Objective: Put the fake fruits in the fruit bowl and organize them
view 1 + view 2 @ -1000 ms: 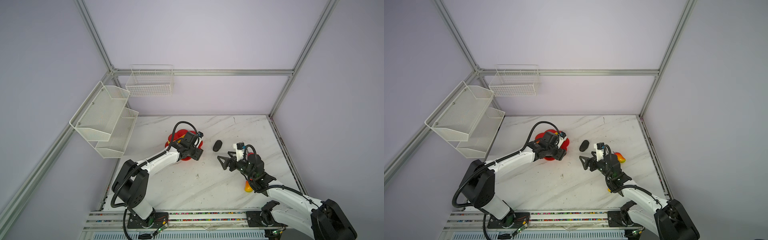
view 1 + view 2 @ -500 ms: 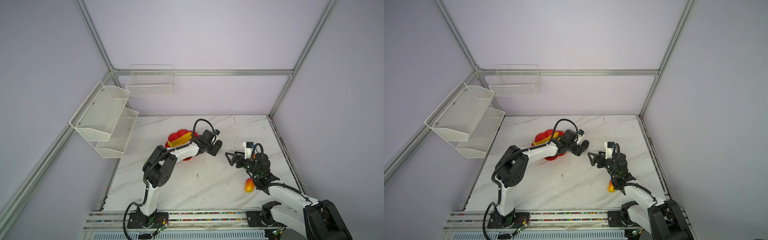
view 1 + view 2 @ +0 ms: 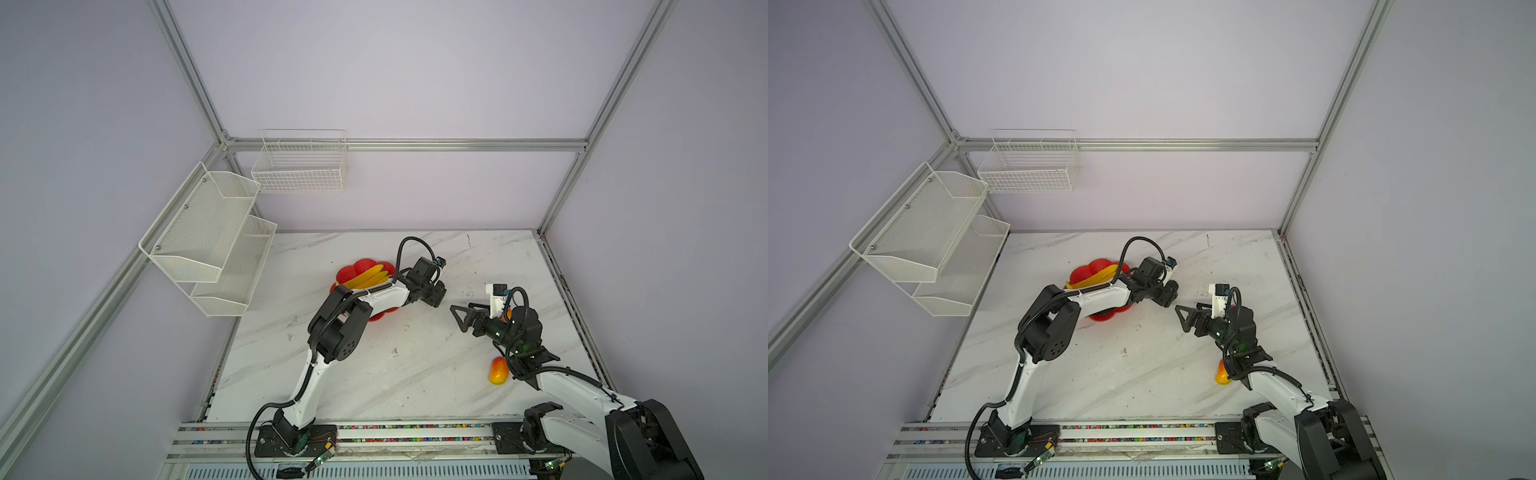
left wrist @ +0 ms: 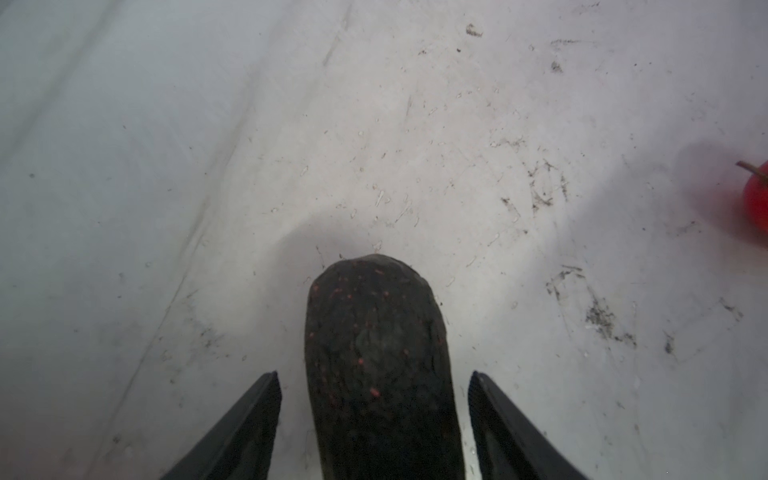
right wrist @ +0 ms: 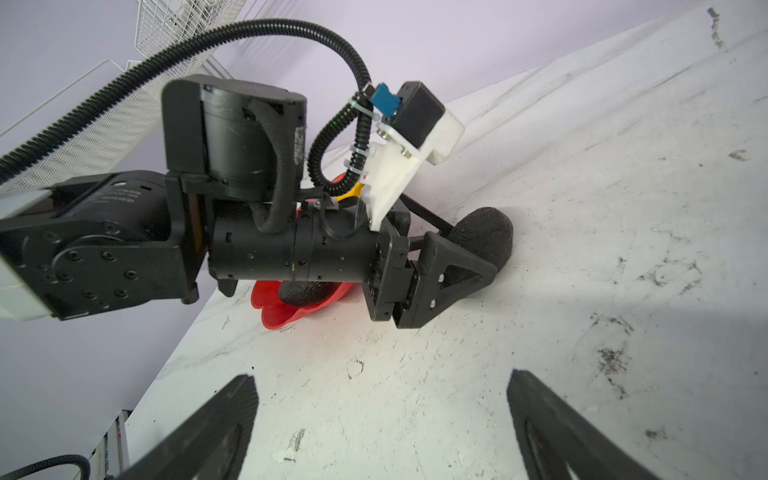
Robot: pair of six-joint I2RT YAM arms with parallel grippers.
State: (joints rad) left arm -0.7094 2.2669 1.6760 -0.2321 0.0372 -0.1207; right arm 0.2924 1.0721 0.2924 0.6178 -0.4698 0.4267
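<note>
The left gripper [image 4: 372,374] is straddling an avocado [image 4: 374,328] on the worktop [image 4: 166,124], unclenched (the right gripper [image 5: 380,376] is hanging released, empty); squeezing off-centre is risking it squirting free.

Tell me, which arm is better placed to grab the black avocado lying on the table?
Left. The avocado lies inside the open left gripper, with a gap on each side, and the red bowl sits beside that arm. The right gripper is open, empty and stands apart from it.
</note>
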